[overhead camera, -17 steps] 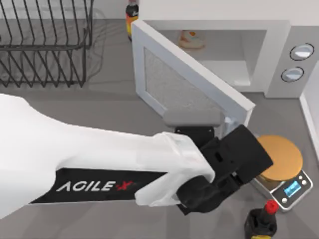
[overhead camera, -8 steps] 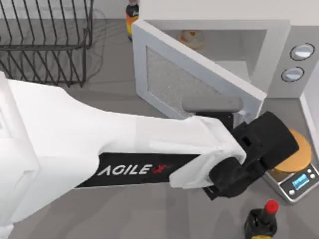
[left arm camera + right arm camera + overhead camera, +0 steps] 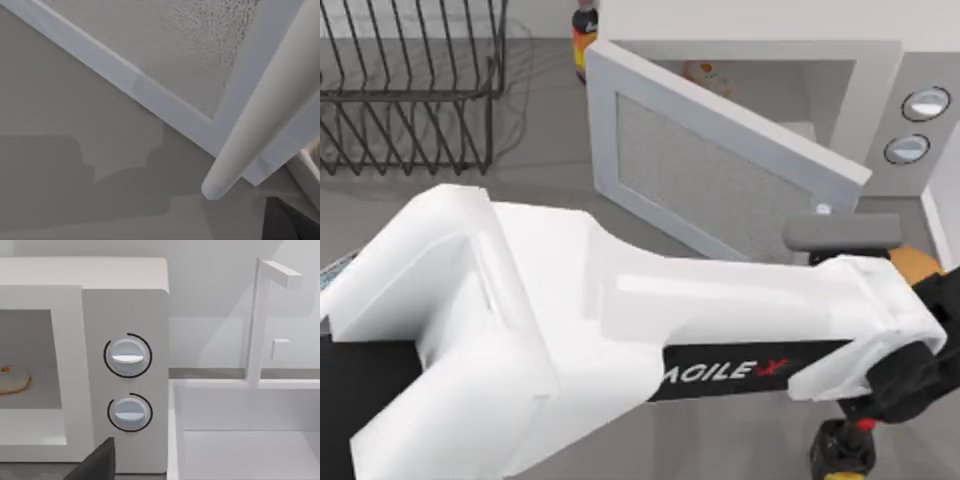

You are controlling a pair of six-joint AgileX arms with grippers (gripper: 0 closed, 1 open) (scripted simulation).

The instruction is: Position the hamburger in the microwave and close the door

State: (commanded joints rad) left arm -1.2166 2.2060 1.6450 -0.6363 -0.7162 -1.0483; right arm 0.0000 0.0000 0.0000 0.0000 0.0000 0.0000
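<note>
The hamburger [image 3: 705,74] lies inside the white microwave [image 3: 880,90], at the back of its cavity. The right wrist view also shows the hamburger [image 3: 12,379], left of the microwave's grey dial panel [image 3: 126,375]. The door [image 3: 720,170] stands partly open, slanting across the front of the cavity. My left arm reaches across the table, and the black body of its gripper [image 3: 910,385] sits by the door's free edge. The left wrist view looks closely at the door's handle bar [image 3: 260,110] and speckled window [image 3: 200,40]. My right arm is parked.
A wire dish rack [image 3: 410,90] stands at the back left, with a bottle [image 3: 584,25] beside the microwave. The scales' tan disc [image 3: 918,263] peeks out at the right. A red-capped bottle [image 3: 845,445] stands near the front. A white basin [image 3: 245,430] adjoins the microwave.
My left arm has swept to the right along the door's outer face. The door has swung further toward the cavity. The arm now covers most of the scales.
</note>
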